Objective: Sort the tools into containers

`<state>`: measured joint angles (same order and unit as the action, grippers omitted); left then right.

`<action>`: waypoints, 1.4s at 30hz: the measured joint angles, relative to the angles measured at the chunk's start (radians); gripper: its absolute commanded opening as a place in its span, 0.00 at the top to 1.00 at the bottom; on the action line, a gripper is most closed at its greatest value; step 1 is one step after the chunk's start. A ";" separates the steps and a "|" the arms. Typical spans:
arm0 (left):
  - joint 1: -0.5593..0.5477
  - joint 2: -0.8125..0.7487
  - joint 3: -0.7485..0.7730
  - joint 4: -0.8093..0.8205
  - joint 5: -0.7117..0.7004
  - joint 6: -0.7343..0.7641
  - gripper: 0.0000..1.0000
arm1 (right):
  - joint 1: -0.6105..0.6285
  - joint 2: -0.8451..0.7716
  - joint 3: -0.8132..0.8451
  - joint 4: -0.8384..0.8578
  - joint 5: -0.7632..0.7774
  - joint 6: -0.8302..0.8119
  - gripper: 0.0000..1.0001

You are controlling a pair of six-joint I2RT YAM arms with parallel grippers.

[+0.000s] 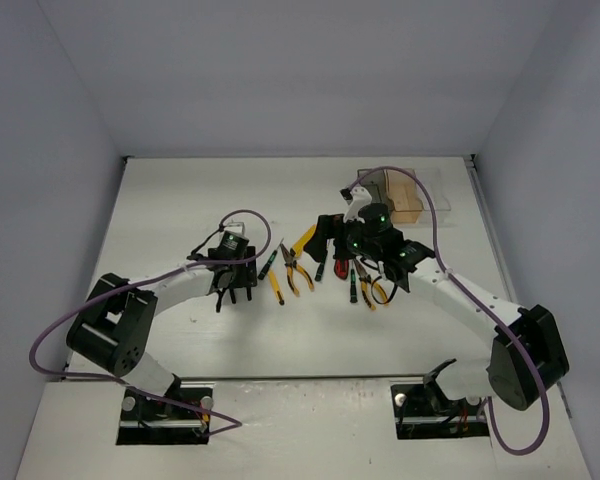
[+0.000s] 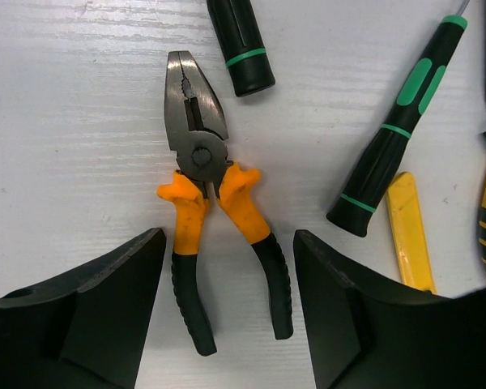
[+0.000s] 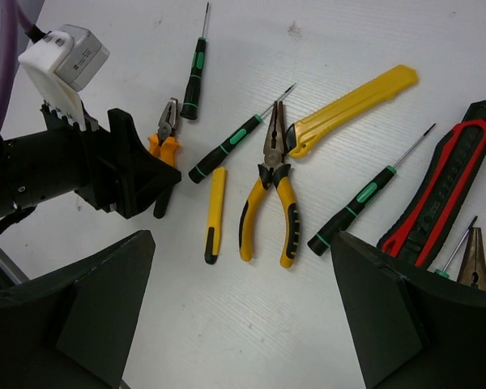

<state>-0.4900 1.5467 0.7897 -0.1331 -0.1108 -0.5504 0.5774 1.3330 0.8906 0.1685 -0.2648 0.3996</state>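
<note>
While agape, left gripper point(image 2: 229, 259) astride pliers point(image 2: 199, 154)

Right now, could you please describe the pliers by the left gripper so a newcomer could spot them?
On the white table, go to the left end of the tool row, under the left gripper. These pliers have a blunt nose and orange grips; the neighbouring pliers are slim and yellow.
</note>
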 measured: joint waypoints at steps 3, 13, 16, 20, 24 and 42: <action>0.000 0.028 0.045 -0.056 -0.026 -0.008 0.32 | 0.000 -0.030 -0.020 0.002 0.008 -0.002 0.12; 0.000 0.137 0.209 -0.171 -0.089 -0.010 0.34 | 0.000 -0.101 -0.083 0.003 0.030 -0.007 0.12; 0.001 0.173 0.262 -0.196 -0.101 -0.010 0.41 | 0.000 -0.129 -0.103 0.001 0.039 -0.007 0.11; 0.016 0.213 0.309 -0.223 -0.097 -0.011 0.48 | 0.000 -0.164 -0.121 -0.001 0.050 -0.008 0.11; 0.043 0.236 0.319 -0.235 -0.082 -0.021 0.51 | 0.000 -0.193 -0.133 -0.001 0.061 -0.007 0.11; 0.074 0.238 0.319 -0.227 -0.020 -0.053 1.00 | 0.000 -0.219 -0.148 -0.008 0.078 -0.007 0.11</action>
<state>-0.4156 1.7844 1.1088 -0.3606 -0.1312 -0.6031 0.5770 1.1144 0.7422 0.1608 -0.1867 0.3923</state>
